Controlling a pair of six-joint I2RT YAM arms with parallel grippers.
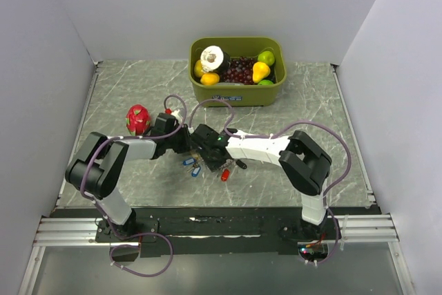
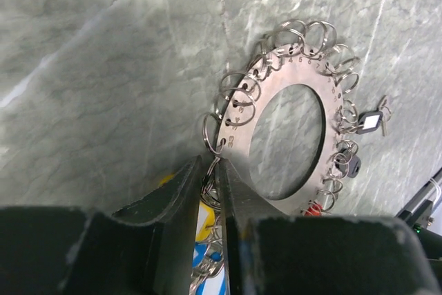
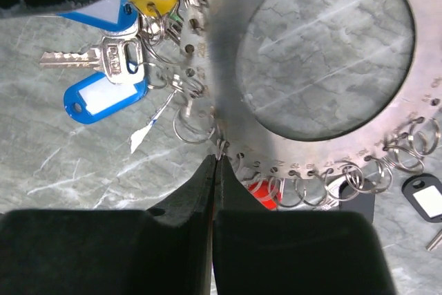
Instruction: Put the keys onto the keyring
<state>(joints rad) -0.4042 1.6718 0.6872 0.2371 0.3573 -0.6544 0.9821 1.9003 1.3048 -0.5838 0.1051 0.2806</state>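
Both arms meet over the middle of the marble table (image 1: 124, 88), noses down on the keyring (image 3: 311, 151). It is a flat metal disc with a big hole and small wire loops all round its rim. The left gripper (image 2: 215, 169) has its jaws nearly together, still a little open at the disc's edge. The right gripper (image 3: 215, 162) has its jaws pressed tight, tips right at the rim among the loops; whether a loop is caught, I can't tell. Keys (image 3: 114, 60) with blue and yellow tags bunch at one side of the ring, with a red tag (image 3: 261, 190) and a black tag (image 3: 423, 198) further round. A green bin (image 1: 237, 93) of fruit sits at the back of the table, and a dragon fruit (image 1: 138, 119) lies off to the left.
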